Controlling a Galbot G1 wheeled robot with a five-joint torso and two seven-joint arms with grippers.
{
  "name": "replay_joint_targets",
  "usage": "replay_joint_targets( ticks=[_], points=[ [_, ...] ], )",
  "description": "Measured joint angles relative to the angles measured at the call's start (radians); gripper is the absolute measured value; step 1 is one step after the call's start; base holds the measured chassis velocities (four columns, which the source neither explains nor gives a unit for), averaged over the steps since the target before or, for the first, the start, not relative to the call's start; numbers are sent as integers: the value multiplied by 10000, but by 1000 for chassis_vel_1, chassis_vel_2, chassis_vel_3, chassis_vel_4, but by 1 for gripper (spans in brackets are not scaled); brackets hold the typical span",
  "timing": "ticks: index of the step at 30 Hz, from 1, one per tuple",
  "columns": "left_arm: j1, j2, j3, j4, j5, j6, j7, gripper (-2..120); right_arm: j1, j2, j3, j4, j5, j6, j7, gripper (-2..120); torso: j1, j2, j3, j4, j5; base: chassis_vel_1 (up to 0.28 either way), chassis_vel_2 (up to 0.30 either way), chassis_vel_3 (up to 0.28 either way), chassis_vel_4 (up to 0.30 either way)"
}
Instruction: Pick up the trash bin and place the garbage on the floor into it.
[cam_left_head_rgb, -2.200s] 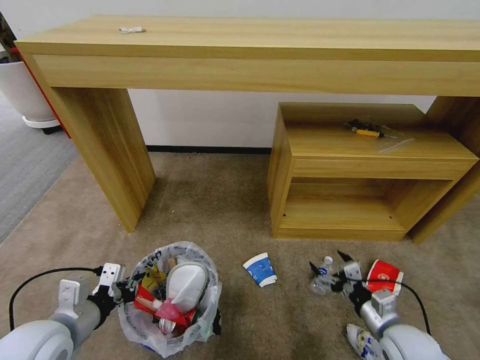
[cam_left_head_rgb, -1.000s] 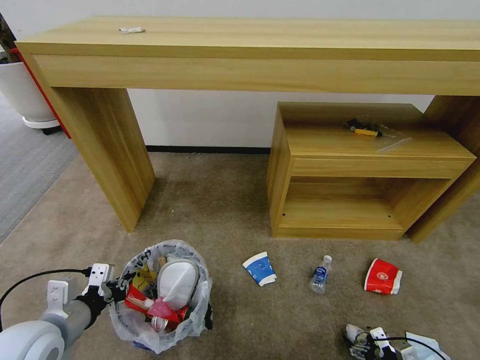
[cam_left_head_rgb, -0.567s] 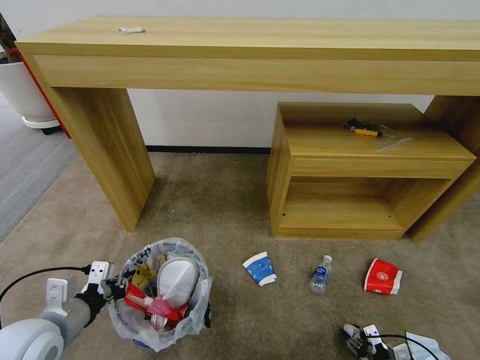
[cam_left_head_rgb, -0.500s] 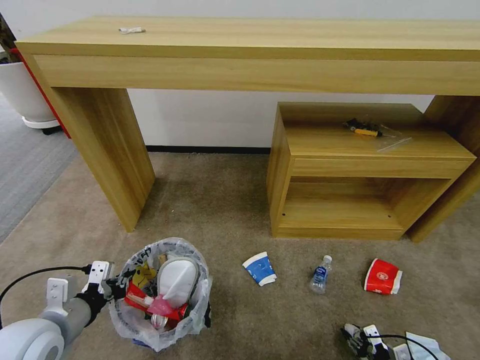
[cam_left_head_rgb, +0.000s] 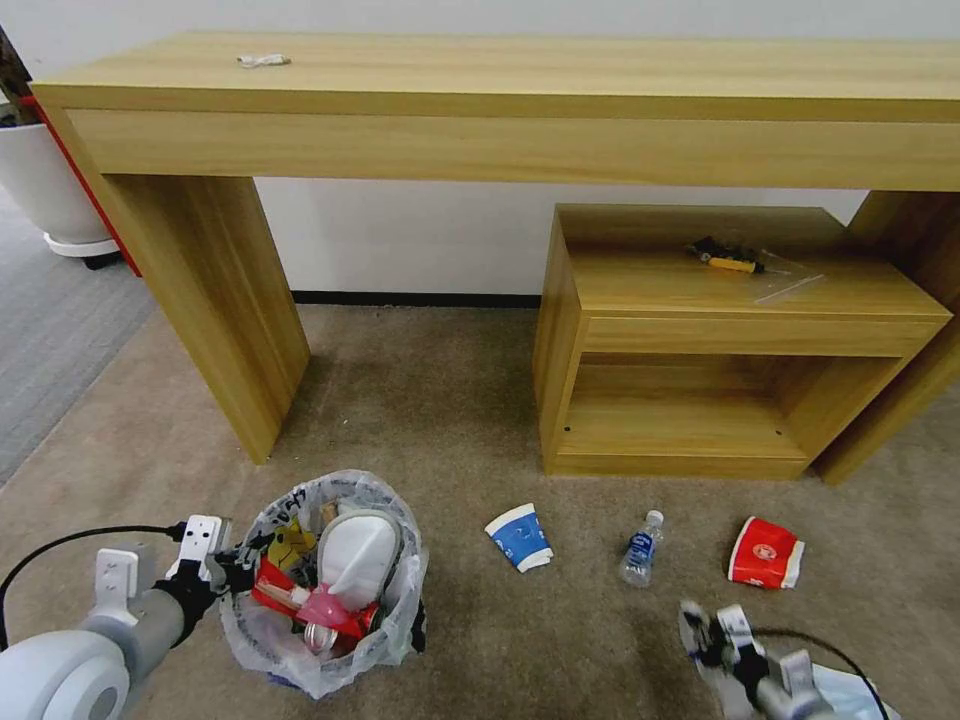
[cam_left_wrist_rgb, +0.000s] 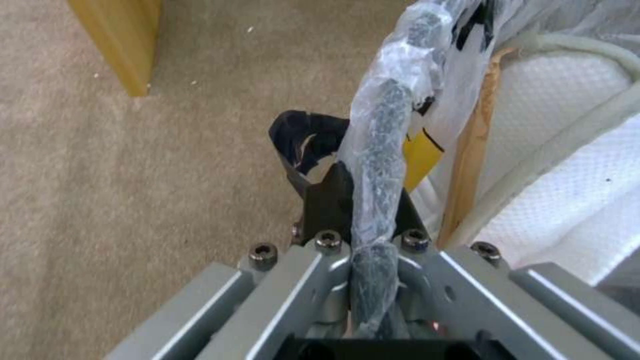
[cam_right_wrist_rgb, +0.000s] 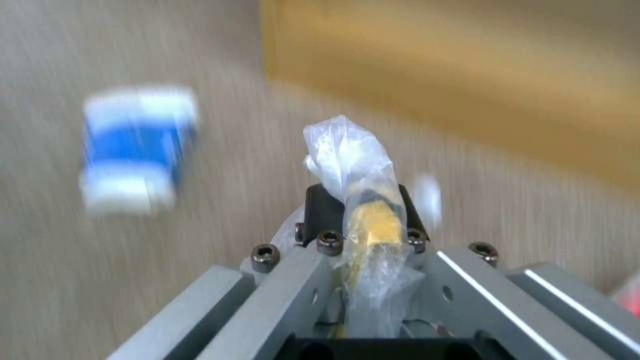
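The right gripper (cam_left_head_rgb: 700, 630) is rising from the frame's bottom edge, pinching a clear wrapper (cam_right_wrist_rgb: 357, 170); the left gripper (cam_left_head_rgb: 240, 572) is still clamping the trash bin (cam_left_head_rgb: 325, 585) rim.

Both arms are rounded and pale grey-white, with black cables looping off the wrists. The left gripper (cam_left_head_rgb: 232, 572) and right gripper (cam_left_head_rgb: 703, 634) have black fingers, grey angular brackets and dark hex screws.
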Motion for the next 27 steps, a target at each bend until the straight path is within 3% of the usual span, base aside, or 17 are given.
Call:
replay_joint_targets(
  ticks=[5, 11, 17, 23, 27],
  points=[
    [-459, 417, 390, 160, -329, 0, -250, 0, 1240, -388, -568, 1289, 1040, -777, -46, 0, 0, -1, 0, 1, 0, 0, 0, 0, 0],
    [-1374, 1132, 1184, 670, -982, 0, -680, 0, 3391, -889, -1786, 2407, 2729, -1976, -838, 0, 1, -1, 1, -1, 2, 0, 0, 0, 0],
    [-2516, 1662, 2417, 1267, -1549, 0, -1091, 0, 5078, -906, -3320, 2512, 3764, -2381, -1026, 0, 0, -1, 1, 1, 2, 0, 0, 0, 0],
    [-4650, 1986, 4283, 2081, -2223, 1, -1611, 0, 7075, -466, -5216, 2160, 4895, -2791, -882, 0, 1, -1, 1, -3, 0, 0, 0, 0, 0],
    [-5543, 2126, 5039, 2379, -2620, 1, -1817, 0, 7934, -188, -6081, 1936, 5174, -2891, -738, 0, 1, -1, 1, -1, -1, 0, 0, 0, 0]
  ],
)
